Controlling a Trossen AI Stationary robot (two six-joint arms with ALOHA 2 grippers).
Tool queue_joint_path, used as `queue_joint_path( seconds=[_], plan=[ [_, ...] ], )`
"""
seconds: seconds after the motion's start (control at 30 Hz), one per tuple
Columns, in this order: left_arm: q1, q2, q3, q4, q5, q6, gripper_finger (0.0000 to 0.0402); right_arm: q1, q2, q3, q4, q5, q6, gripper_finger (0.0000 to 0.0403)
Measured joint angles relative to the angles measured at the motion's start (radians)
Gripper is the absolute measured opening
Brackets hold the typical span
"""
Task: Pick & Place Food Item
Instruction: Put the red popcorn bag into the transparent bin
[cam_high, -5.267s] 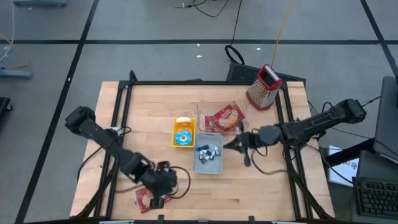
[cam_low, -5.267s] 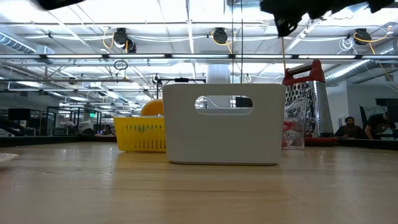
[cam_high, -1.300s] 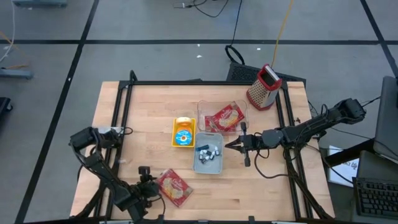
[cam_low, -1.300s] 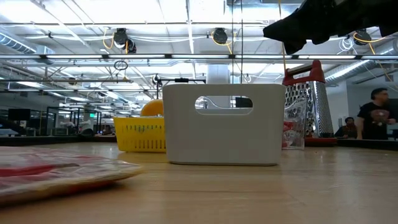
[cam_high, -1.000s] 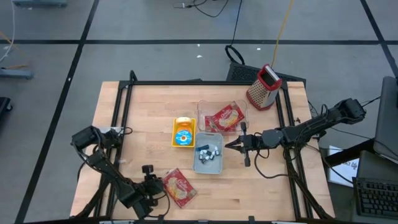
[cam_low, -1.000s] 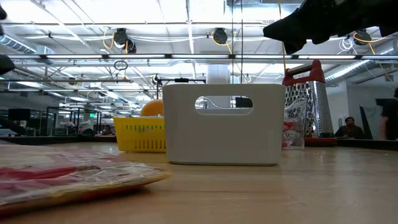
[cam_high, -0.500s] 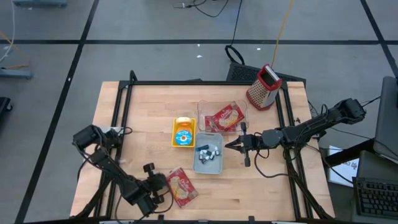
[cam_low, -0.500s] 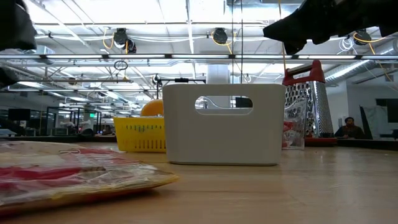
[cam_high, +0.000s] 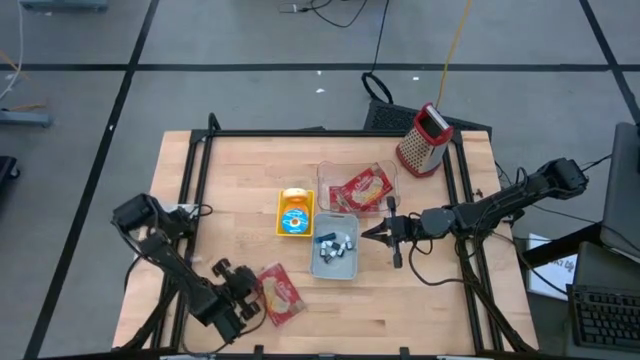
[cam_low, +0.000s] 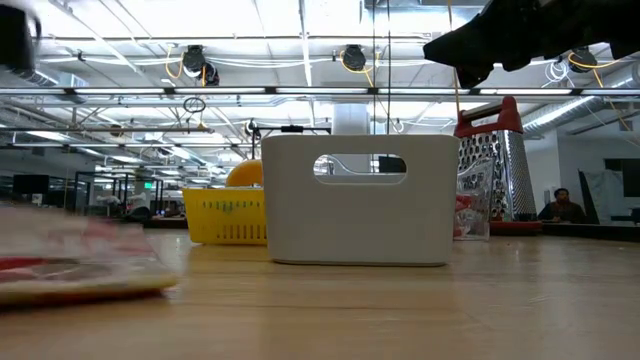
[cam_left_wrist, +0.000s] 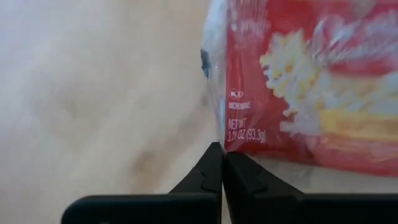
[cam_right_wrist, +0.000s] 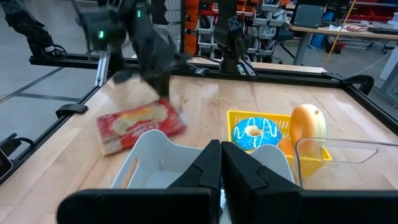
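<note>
Red popcorn packet (cam_high: 280, 294) lies flat on the wooden table (cam_high: 240, 180), near the front edge, left of the white bin (cam_high: 335, 257). Left gripper (cam_high: 248, 290) at the packet's left edge, fingers pressed together; wrist view shows the tips meeting at the clear seam, whether they pinch it I cannot tell. Right gripper (cam_high: 372, 233) hangs closed and empty just right of the white bin. Yellow basket (cam_high: 295, 213) with blue doughnut behind the bin; clear tub (cam_high: 356, 187) holds a second red packet; grater (cam_high: 424, 140) at far right corner
</note>
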Motion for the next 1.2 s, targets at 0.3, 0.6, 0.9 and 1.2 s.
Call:
queue_joint_path(
  seconds=[0.3,0.6,0.9,1.2],
  plan=[
    [0.023,-0.243,0.006,0.098,-0.446,0.183,0.0001,0.0,0.02,0.0,0.086,-0.001,0.026,0.0002],
    [0.123,-0.381,0.008,0.438,-0.57,0.837,0.0,-0.017,0.229,-0.001,0.433,-0.014,0.101,0.0055],
    [0.247,-0.385,0.01,0.706,-0.368,1.213,0.0,-0.101,0.405,0.147,0.519,-0.25,0.212,0.021],
    [0.283,-0.385,0.01,0.715,-0.285,1.239,0.0,-0.143,0.511,0.364,0.328,-0.498,0.264,0.0267]
  ],
)
